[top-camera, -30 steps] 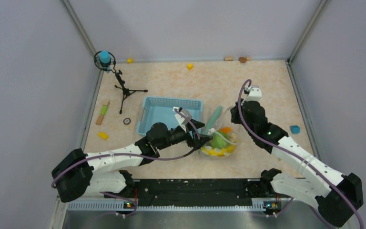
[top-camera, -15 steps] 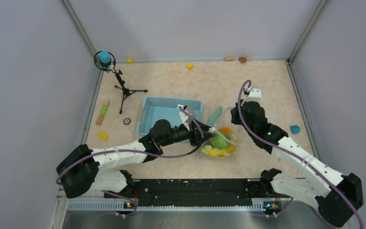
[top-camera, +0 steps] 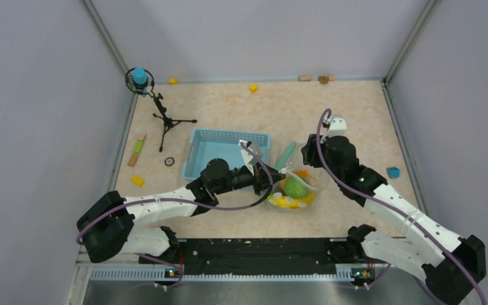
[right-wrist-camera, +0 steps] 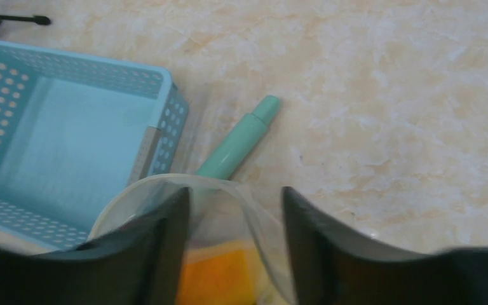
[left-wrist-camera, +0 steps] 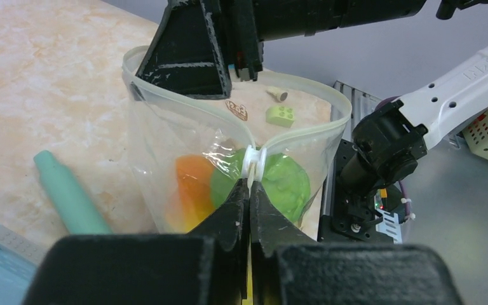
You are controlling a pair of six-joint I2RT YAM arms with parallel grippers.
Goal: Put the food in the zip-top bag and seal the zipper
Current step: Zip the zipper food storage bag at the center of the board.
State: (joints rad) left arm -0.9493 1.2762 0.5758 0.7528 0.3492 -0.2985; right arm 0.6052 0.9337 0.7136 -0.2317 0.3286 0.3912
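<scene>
The zip-top bag [left-wrist-camera: 159,146] looks limp and slick, so our left claw [left-wrist-camera: 249,190] pinches its stiffer zipper [left-wrist-camera: 298,133]; our right claw [right-wrist-camera: 235,200] gapes astride it.

My top view sits above and behind the arm bases, looking down on the whole beige marbled counter [top-camera: 356,114]. Left wrist view is close in, sighting along the left gripper [left-wrist-camera: 249,187] at the clear soft plastic pouch [left-wrist-camera: 165,159], facing the right arm's base. Right wrist view looks steeply down past the right gripper [right-wrist-camera: 235,203], right at the pouch rim. I get the pouch and long teal plastic stick [right-wrist-camera: 238,143] in all three, and the light-blue perforated plastic basket [right-wrist-camera: 165,82] in top and right wrist.
</scene>
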